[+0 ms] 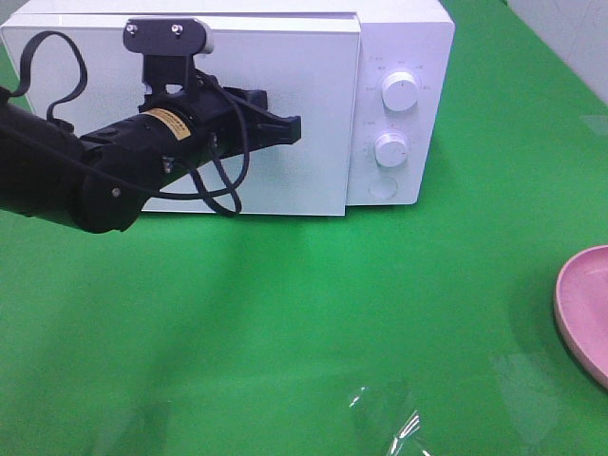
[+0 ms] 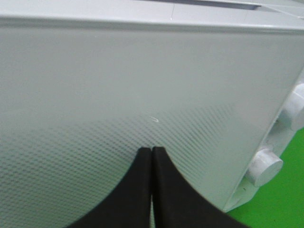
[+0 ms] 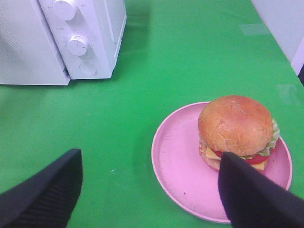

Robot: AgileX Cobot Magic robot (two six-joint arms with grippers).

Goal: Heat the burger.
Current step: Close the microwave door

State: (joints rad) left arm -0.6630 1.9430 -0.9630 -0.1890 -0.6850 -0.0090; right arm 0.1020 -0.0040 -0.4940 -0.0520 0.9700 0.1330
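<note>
The burger (image 3: 235, 126), with a golden bun, lettuce, tomato and cheese, sits on the round pink plate (image 3: 178, 166) in the right wrist view. My right gripper (image 3: 151, 156) hangs open above the plate's near side, one finger (image 3: 254, 194) just in front of the burger and nothing between the fingers. The high view shows only the plate's rim (image 1: 581, 304) at the right edge, and the burger is out of that view. My left gripper (image 1: 293, 128) is shut and empty, its tips (image 2: 151, 151) close to the white microwave's door (image 1: 285, 85), which is still slightly ajar.
The microwave (image 1: 408, 38) stands at the back of the green table (image 1: 313, 313), with two knobs (image 1: 400, 91) (image 1: 390, 149) and a round button (image 1: 382, 187) on its right panel. A clear glare patch (image 1: 389, 423) lies near the front edge.
</note>
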